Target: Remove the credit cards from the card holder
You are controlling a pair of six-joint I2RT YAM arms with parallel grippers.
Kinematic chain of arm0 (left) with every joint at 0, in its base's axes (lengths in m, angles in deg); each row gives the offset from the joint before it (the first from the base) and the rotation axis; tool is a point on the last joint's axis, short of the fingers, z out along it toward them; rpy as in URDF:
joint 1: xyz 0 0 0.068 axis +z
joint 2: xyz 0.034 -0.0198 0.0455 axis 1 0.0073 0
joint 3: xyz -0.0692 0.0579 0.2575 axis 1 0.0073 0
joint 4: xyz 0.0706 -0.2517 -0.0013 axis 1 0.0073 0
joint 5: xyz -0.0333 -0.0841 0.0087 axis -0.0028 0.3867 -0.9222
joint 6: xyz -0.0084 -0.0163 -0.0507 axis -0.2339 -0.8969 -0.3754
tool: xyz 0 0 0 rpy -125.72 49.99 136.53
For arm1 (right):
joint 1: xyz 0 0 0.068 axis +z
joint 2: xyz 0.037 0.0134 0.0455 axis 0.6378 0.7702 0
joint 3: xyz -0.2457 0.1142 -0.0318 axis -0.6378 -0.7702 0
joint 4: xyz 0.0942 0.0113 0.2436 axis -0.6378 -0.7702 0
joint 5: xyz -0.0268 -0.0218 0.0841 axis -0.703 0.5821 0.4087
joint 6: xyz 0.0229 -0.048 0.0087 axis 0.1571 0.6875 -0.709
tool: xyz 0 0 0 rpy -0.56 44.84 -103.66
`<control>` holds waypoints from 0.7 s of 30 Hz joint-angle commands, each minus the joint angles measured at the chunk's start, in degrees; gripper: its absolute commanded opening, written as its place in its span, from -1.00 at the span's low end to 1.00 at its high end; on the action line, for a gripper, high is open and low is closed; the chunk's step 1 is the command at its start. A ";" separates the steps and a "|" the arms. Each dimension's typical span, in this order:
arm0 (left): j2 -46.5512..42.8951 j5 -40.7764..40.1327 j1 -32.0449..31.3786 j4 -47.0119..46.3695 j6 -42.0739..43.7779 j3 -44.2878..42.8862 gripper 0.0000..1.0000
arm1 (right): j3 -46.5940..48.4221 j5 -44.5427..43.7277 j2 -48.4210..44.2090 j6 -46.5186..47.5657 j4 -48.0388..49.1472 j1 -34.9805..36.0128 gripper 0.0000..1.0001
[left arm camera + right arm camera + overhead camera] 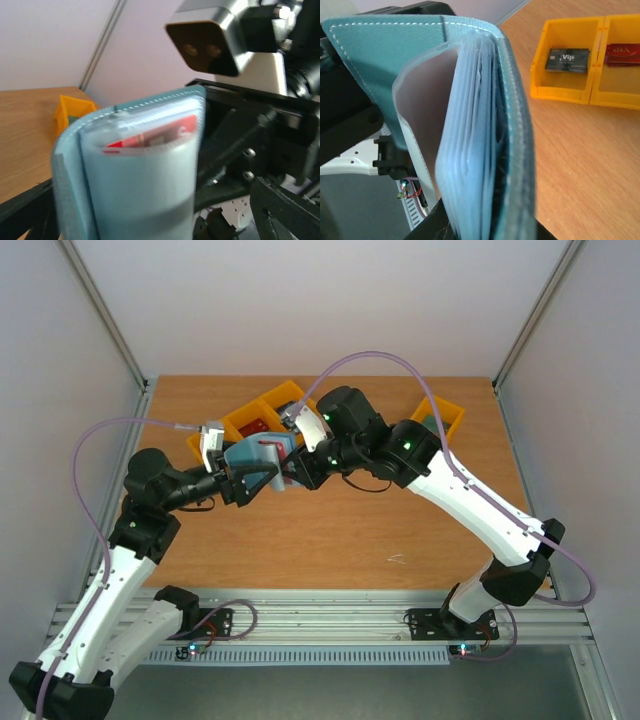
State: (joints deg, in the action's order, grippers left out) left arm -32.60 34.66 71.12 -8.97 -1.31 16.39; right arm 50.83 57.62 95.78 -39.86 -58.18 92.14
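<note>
The blue-teal card holder [250, 454] is held up above the table between the two arms, spread open. A red credit card [156, 134] pokes out of a light-blue pocket. My right gripper [293, 470] is shut on one flap with its stack of pockets [470, 165]; dark fingers [422, 227] show at the bottom edge. My left gripper [254, 483] is open, its fingers [22, 207] standing wide on either side of the card holder's other flap [145, 190]. A dark grey card [567, 60] and a red card [622, 52] lie in orange bins.
A row of orange bins [268, 408] stands on the wooden table behind the grippers, and one more orange bin [441, 416] sits at the back right. The metal frame posts [110, 320] rise at the table's back corners.
</note>
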 commanded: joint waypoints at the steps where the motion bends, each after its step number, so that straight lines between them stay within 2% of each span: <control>1: 0.83 -6.90 -0.17 -0.28 -0.26 -0.49 0.94 | 4.17 -1.39 0.76 2.11 -0.61 2.58 -0.98; 4: 0.91 -9.23 -0.21 5.01 2.89 -1.11 0.80 | 5.90 -3.03 1.40 3.24 -2.51 3.35 -0.98; 5: 0.86 -9.21 -0.22 5.77 4.28 -1.18 0.67 | 6.24 -2.88 1.44 3.52 -3.03 3.38 -0.98; 6: 0.66 -9.33 -0.18 6.52 4.78 -1.20 0.52 | 6.39 -2.60 1.23 3.94 -3.23 3.39 -0.98; 8: 0.17 -9.70 -0.11 7.64 5.12 -1.25 0.07 | 6.05 -1.76 0.13 4.97 -3.05 3.26 -0.98; 13: -0.55 -11.43 0.72 8.57 5.06 -1.11 -0.62 | 6.61 4.82 -1.86 6.65 -4.64 1.54 -0.98; 16: -0.91 -9.66 1.80 7.70 4.67 -1.05 -0.94 | 5.44 7.68 -3.75 6.76 -4.66 -0.15 -0.96; 19: -1.73 -2.28 2.09 1.76 3.18 0.12 -1.00 | 2.46 10.99 -6.04 5.60 -3.22 -3.45 -0.85; 21: -1.79 2.56 2.10 -4.30 0.86 1.29 -1.00 | 0.69 11.65 -7.04 5.28 -2.47 -4.24 -0.64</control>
State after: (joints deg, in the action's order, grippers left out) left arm -34.11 31.82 71.76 -4.71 2.19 16.06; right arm 53.32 63.08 94.47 -34.61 -61.90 90.19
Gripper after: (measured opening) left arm 0.043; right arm 0.116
